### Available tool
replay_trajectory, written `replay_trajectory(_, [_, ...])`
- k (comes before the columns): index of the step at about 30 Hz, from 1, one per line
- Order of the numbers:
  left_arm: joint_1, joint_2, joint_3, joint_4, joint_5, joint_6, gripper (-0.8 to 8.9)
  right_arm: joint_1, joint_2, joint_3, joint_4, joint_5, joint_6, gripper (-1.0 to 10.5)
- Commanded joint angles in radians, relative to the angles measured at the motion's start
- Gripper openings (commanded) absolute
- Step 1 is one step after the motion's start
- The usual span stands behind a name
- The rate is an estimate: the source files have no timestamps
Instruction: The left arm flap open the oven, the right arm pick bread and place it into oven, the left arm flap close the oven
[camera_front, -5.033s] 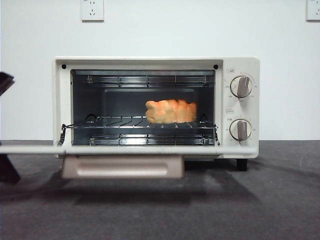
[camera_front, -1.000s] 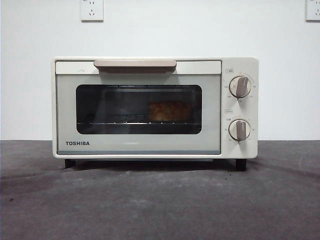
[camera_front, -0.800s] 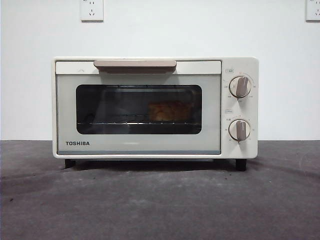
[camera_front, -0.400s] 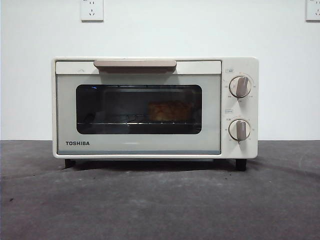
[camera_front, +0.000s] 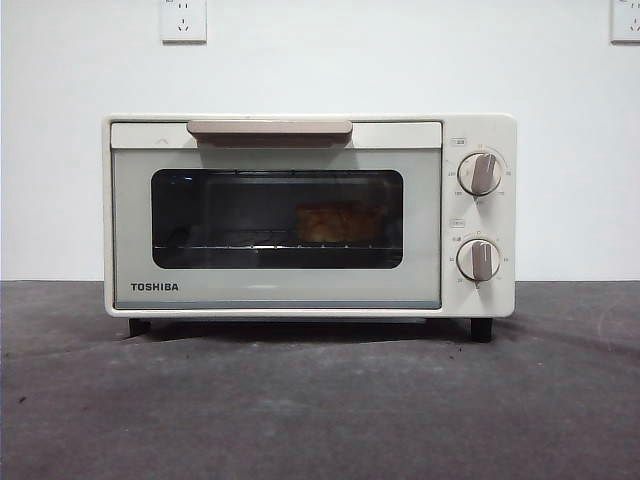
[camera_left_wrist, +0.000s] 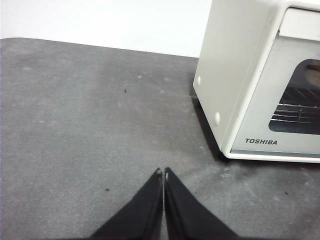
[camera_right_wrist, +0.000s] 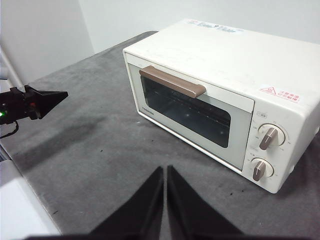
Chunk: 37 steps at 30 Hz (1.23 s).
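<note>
The cream-white TOSHIBA oven (camera_front: 310, 215) stands on the grey table with its door shut and its taupe handle (camera_front: 269, 128) at the top. The bread (camera_front: 338, 221) lies on the wire rack inside, dim behind the dark glass, right of centre. My left gripper (camera_left_wrist: 163, 172) is shut and empty, low over the table off the oven's left front corner (camera_left_wrist: 227, 150). My right gripper (camera_right_wrist: 165, 169) is shut and empty, held high in front of the oven (camera_right_wrist: 220, 95). The left arm's shut tip also shows in the right wrist view (camera_right_wrist: 42, 100). No arm shows in the front view.
Two round knobs (camera_front: 482, 173) sit on the oven's right panel. Wall sockets (camera_front: 184, 20) are on the white wall behind. The grey table mat (camera_front: 320, 400) stretches in front of the oven, and its edge (camera_right_wrist: 30, 200) shows in the right wrist view.
The oven door, open 4.8 s ago with the bread showing on the rack, has been shut for the last second. The black arm tip at the left edge has left the front view.
</note>
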Motion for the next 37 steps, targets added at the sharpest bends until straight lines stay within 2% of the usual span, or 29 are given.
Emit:
replay_trajectory(1, [0.000,-0.002,-0.021,-0.008,-0.011,0.025,0.09,0.007,0.004,0.019,0.008,0.004,-0.007,0.1])
replay_trajectory(6, [0.000,-0.002,-0.021,-0.010,-0.036,0.054,0.09,0.007,0.004,0.019,0.008,0.004,-0.007,0.1])
replay_trajectory(29, [0.000,-0.002,-0.021,-0.009,-0.036,0.052,0.09,0.007,0.004,0.019,0.008,0.004,-0.007,0.1])
replay_trajectory(32, [0.000,-0.002,-0.021,-0.009,-0.035,0.052,0.09,0.006,0.000,0.019,0.008,0.025,-0.008,0.1])
replay_trajectory(34, [0.000,-0.002,-0.021,-0.009,-0.035,0.052,0.09,-0.017,-0.024,0.016,0.012,0.087,-0.008,0.1])
replay_trajectory(37, [0.000,-0.002,-0.021,-0.009,-0.035,0.052,0.09,-0.128,-0.059,-0.035,0.110,0.105,-0.028,0.1])
